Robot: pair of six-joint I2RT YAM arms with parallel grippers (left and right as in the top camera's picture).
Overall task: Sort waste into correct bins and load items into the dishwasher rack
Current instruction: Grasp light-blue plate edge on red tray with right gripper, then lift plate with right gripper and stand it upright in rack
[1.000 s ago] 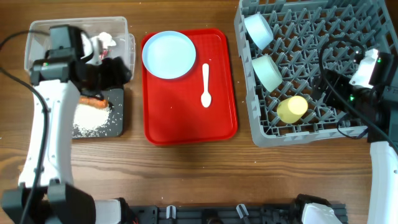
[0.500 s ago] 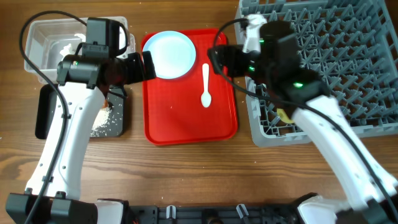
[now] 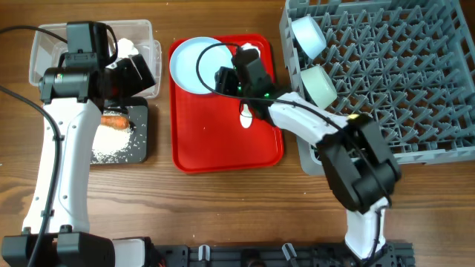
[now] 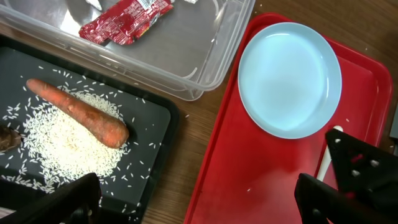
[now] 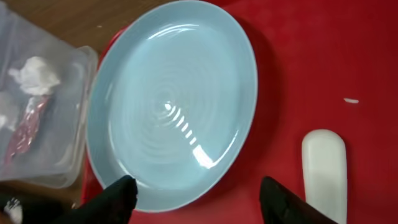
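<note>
The pale blue plate (image 3: 194, 65) lies at the back of the red tray (image 3: 223, 148), with the white spoon (image 3: 246, 117) to its right. My right gripper (image 3: 225, 78) is open and empty, low over the plate's right edge; in its wrist view (image 5: 202, 202) the fingers straddle the plate's (image 5: 174, 106) near rim, with the spoon (image 5: 324, 165) beside them. My left gripper (image 3: 141, 71) is open and empty over the clear tub's (image 3: 44, 59) right end. The carrot (image 4: 78, 112), the rice (image 4: 62, 146) and a brown lump (image 4: 5, 139) lie in the black tray (image 4: 155, 124). The red wrapper (image 4: 124, 18) and the tissue (image 5: 34, 71) lie in the tub.
The grey rack (image 3: 415, 81) stands at the right with two pale bowls (image 3: 306, 35) (image 3: 319, 85) on its left side. A sliver of the yellow cup (image 3: 356, 117) shows behind my right arm. A few rice grains lie on the red tray (image 4: 249, 180).
My right gripper has moved left, from beside the spoon to the plate's right edge. My left gripper has drawn back left from the red tray to the tub.
</note>
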